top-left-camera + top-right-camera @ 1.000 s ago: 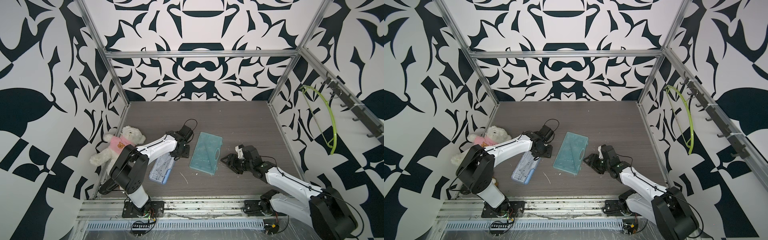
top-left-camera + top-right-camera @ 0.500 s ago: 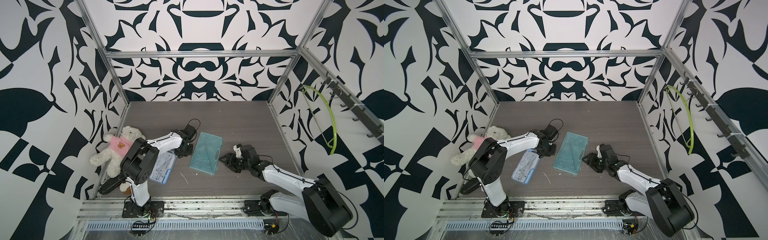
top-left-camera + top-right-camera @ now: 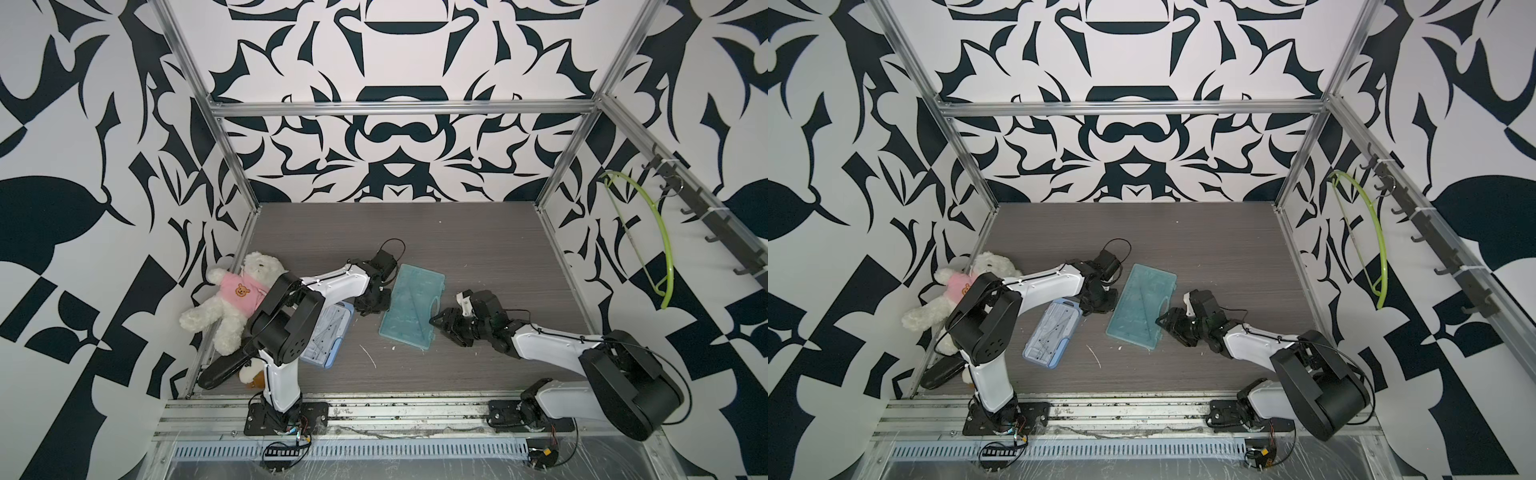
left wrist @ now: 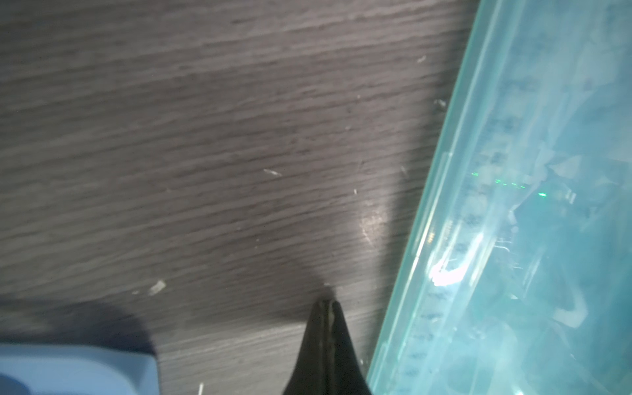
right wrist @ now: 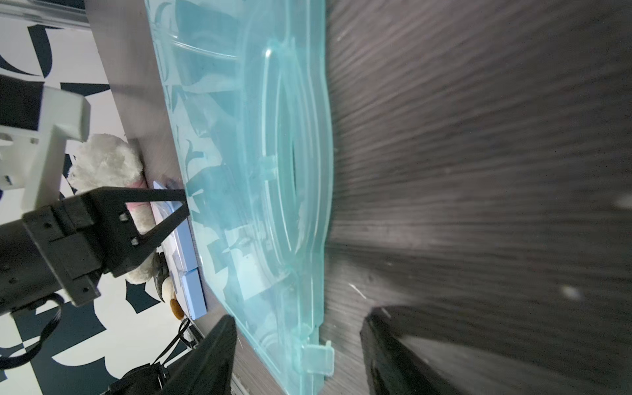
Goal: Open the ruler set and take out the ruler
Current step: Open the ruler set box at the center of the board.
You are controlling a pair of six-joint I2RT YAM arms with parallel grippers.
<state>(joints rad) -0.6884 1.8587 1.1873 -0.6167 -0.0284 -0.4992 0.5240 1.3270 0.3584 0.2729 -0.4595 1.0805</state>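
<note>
The ruler set (image 3: 413,309) (image 3: 1142,307) is a flat translucent teal case lying closed on the dark wood table in both top views. A ruler's scale marks (image 4: 472,219) show faintly through its lid. My left gripper (image 3: 380,305) (image 3: 1104,305) (image 4: 328,302) is shut on nothing, its tip low on the table just beside the case's left long edge (image 4: 410,273). My right gripper (image 3: 444,330) (image 3: 1170,330) (image 5: 299,318) stands open at the case's right edge, with the latch tab (image 5: 318,359) between its fingers, which are apart from the tab.
A second clear case with blue trim (image 3: 326,336) (image 3: 1052,334) (image 4: 68,369) lies left of the left gripper. A white teddy bear in pink (image 3: 241,295) leans at the left wall, a black object (image 3: 220,370) in front of it. A green hanger (image 3: 648,232) hangs on the right wall.
My left gripper has shut and moved right, up to the teal case's left edge. My right gripper has edged slightly toward the case and stays open.
</note>
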